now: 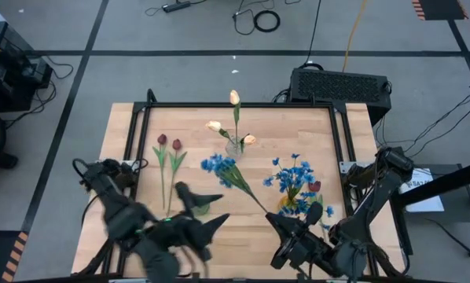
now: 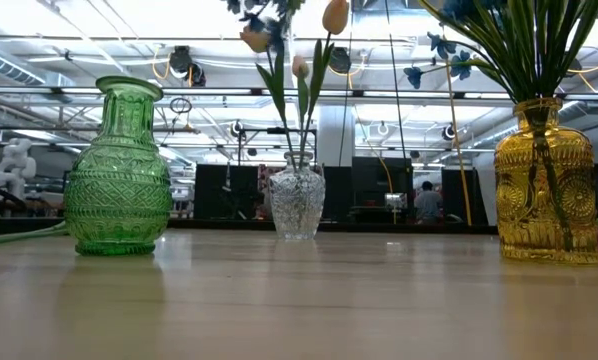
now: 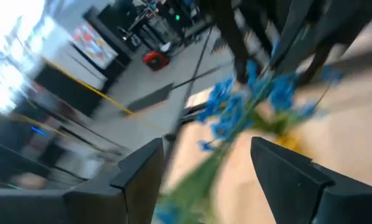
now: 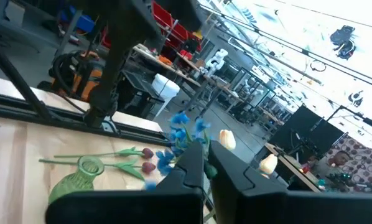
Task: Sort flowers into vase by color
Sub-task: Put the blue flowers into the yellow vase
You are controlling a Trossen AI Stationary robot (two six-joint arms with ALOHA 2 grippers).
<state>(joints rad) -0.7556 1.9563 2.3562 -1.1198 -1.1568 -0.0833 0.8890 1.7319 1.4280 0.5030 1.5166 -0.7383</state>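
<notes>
Your loose blue flower stem (image 1: 229,174) is held up over the table (image 1: 313,130), its clustered bloom near the table's middle and its green stem running diagonally toward the right arm's side. More blue flowers (image 1: 294,179) already stand in the yellow glass vase (image 2: 545,180) on the right part of the table. Three cream-peach tulips (image 1: 233,118) stand in the clear cut-glass vase (image 2: 297,200) toward the far middle. Two dark red tulips (image 1: 169,153) lie flat, side by side, on the left part of the table. The green glass vase (image 2: 117,168) stands upright near them and holds no flowers; in the high view it is partly covered by the left arm.

Your left tool (image 3: 204,168) sits high over the near left part of the table. Its fingers (image 3: 139,180) stand apart and released, gripping nothing; its wrist view shows blurred blue blooms beyond the gap.

Your right tool (image 4: 206,169) hovers at the near right edge of the table, close to the yellow vase, its fingers clenched together on the loose blue flower's stem.
</notes>
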